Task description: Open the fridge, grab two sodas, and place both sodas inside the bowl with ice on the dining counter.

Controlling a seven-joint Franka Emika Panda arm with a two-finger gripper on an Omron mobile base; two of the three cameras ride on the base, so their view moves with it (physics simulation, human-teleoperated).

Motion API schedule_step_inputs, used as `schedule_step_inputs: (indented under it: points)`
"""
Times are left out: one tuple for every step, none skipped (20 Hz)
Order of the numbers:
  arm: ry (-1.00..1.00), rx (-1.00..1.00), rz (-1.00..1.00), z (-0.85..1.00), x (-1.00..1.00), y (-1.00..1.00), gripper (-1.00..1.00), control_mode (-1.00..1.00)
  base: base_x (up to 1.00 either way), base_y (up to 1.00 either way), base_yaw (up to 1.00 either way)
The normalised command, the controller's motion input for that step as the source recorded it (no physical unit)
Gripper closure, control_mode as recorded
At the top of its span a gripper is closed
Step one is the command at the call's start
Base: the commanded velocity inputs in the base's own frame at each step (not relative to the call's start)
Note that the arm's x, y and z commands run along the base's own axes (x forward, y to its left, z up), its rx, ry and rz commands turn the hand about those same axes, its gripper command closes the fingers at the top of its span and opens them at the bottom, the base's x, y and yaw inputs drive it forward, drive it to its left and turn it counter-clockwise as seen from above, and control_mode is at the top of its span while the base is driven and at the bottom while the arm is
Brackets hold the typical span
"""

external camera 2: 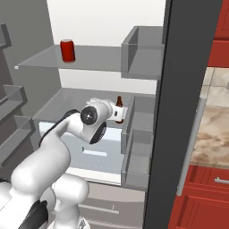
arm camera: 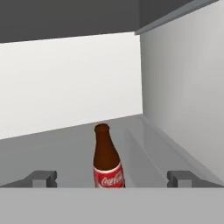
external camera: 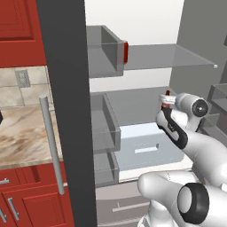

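Claw lined up on the bottle, fridge (external camera 2: 183, 112) open

The claw (arm camera: 112, 178) gapes wide, holding nothing; the upright brown soda bottle (arm camera: 106, 159) stands straight ahead between its tips, on the middle shelf (arm camera: 65, 148).

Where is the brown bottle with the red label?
The brown bottle stands upright on the fridge's middle shelf, straight ahead of the open gripper in the hand view. In the right base view it peeks out beside the robot's wrist.
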Motion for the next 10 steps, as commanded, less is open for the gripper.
schedule_step_inputs:
  points:
    - [0.00, 0.00, 0.00, 0.00, 0.11, 0.05, -1.00, -1.00, 0.00, 0.00, 0.00]
    - [0.00, 0.00, 0.00, 0.00, 0.07, 0.05, -1.00, -1.00, 0.00, 0.00, 0.00]
    - [0.00, 0.00, 0.00, -0.02, 0.03, 0.05, -1.00, -1.00, 0.00, 0.00, 0.00]
    - [0.00, 0.00, 0.00, -0.05, 0.00, 0.02, -1.00, -1.00, 0.00, 0.00, 0.00]
    - [0.00, -0.01, 0.00, -0.07, 0.00, 0.02, -1.00, -1.00, 0.00, 0.00, 0.00]
    - [0.00, -0.01, 0.00, -0.08, 0.00, 0.03, -1.00, -1.00, 0.00, 0.00, 0.00]
    - [0.00, 0.00, 0.00, -0.06, 0.00, 0.02, -1.00, -1.00, 0.00, 0.00, 0.00]
    - [0.00, 0.00, 0.00, -0.06, 0.00, 0.03, -1.00, -1.00, 0.00, 0.00, 0.00]
    - [0.00, 0.00, 0.00, -0.10, 0.02, 0.00, -1.00, -1.00, 0.00, 0.00, 0.00]
    - [0.00, 0.00, 0.00, -0.07, 0.01, 0.00, -1.00, -1.00, 0.00, 0.00, 0.00]
